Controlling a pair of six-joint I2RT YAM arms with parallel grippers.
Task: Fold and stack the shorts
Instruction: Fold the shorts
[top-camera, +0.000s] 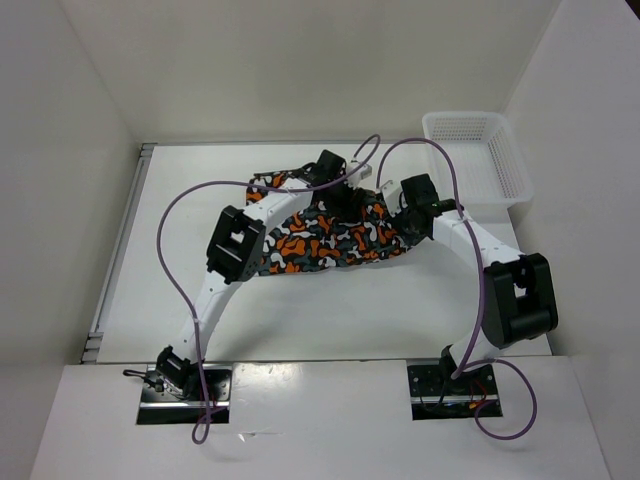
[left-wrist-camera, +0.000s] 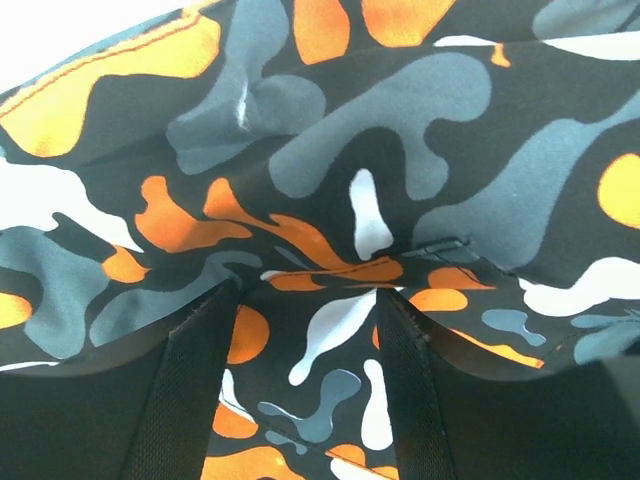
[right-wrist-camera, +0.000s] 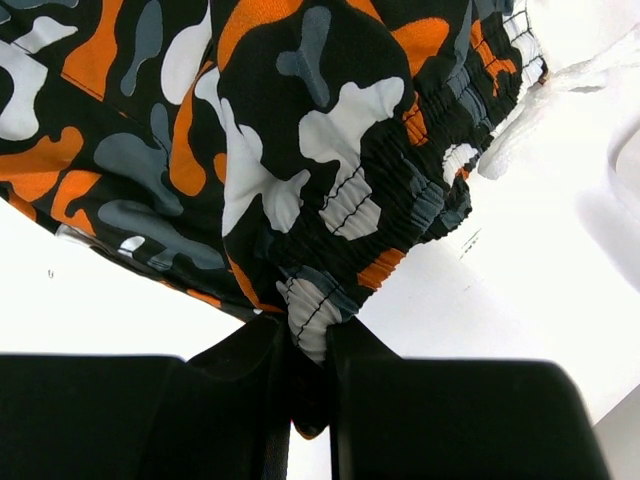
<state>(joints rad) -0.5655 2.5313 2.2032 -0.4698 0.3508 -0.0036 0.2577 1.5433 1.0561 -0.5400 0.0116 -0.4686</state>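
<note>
White surface (top-camera: 330, 310) fills the mid part of the top view, walled in white on 3 sides. The shorts (top-camera: 330, 240) lie on it just above frame ctr, a rumpled spread of orange, black, white & grey-teal blotches, wider than tall, lower edge running roughly straight. A white mesh basket (top-camera: 478, 155) sits at the upper right of that view, well apart from the cloth. 2 arms rise from the bottom edge & bend inward over the garment, each trailing a purple cable (top-camera: 180, 250). L pincer (top-camera: 345, 195) is at the cloth's upper middle; R pincer (top-camera: 402, 215) is at its right end. In the left wrist view the shorts (left-wrist-camera: 400, 150) fill the frame w/ a stitched seam crossing mid-frame; L pincer (left-wrist-camera: 300, 400) is spread, its 2 black fingers (left-wrist-camera: 185, 400) standing apart at the bottom w/ print showing in the gap btwn them, nothing pinched. In the right wrist view the shorts (right-wrist-camera: 280, 140) hang off the surface at upper left, gathered elastic waistband running to the upper right; R pincer (right-wrist-camera: 310, 385) is pressed onto a bunched bit of that waistband at bottom ctr, fingers (right-wrist-camera: 235, 400) almost touching w/ cloth squeezed btwn.
</note>
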